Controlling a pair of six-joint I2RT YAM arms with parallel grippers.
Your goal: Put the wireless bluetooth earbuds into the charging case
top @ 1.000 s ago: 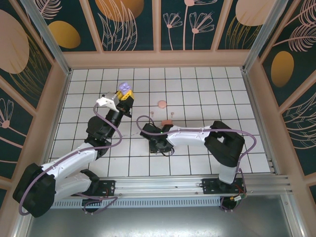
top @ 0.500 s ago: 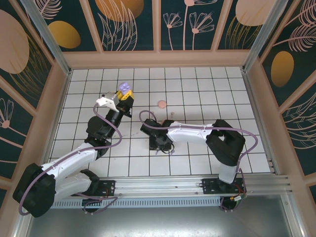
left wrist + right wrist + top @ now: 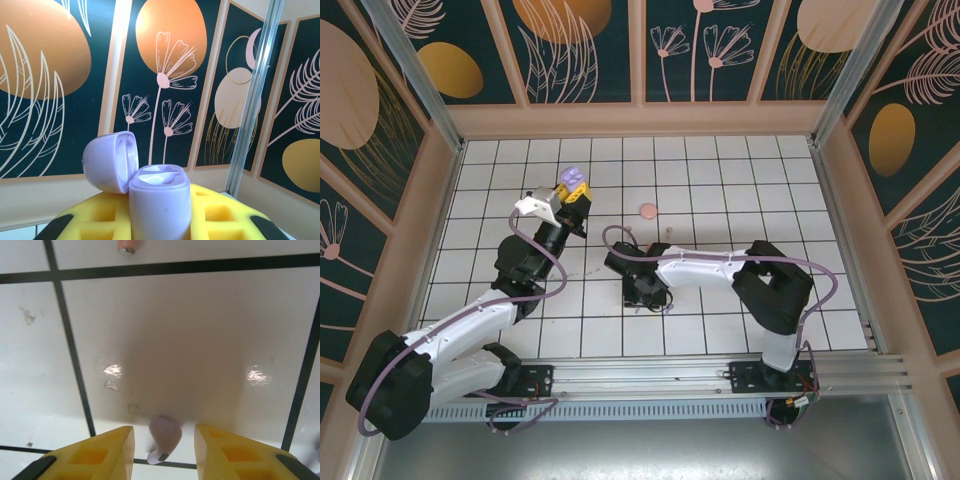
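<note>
My left gripper is raised over the left of the floor and shut on the lilac charging case. The case stands upright between the yellow fingers with its lid flipped open to the left. My right gripper points down at the tiled floor, open. A lilac earbud lies on the tile between its yellow fingertips, apart from both. In the top view the right gripper sits low at the centre of the floor.
A coral earbud tip shows at the top edge of the right wrist view. A round pink case lies on the tiles behind the right arm, with a coral piece nearer to it. Patterned walls enclose the floor.
The right arm has shifted slightly over the centre tiles and its jaws have narrowed a little. The left arm and the case have not moved.
</note>
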